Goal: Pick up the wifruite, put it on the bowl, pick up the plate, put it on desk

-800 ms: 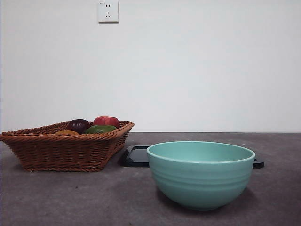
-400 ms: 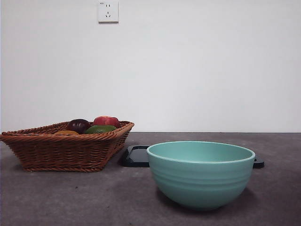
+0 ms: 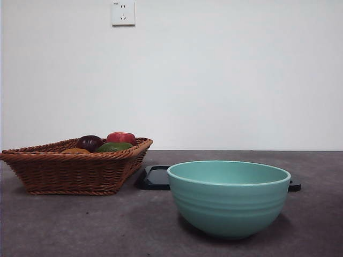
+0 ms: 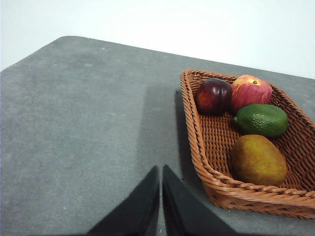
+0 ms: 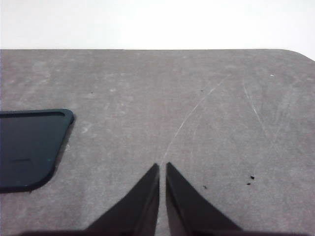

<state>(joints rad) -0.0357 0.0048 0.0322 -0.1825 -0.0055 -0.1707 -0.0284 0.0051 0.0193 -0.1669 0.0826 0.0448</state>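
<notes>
Wifruite (image 4: 259, 160) lies in wicker basket (image 4: 216, 179) beside green fruit (image 4: 262, 119); bowl (image 3: 229, 198) empty; left gripper (image 4: 161, 173) and right gripper (image 5: 162, 169) both clenched, holding nothing.

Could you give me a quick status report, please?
Left gripper and right gripper shut, empty, above the desk. Brown fruit untouched in basket. Bowl empty, nothing blocking.
</notes>
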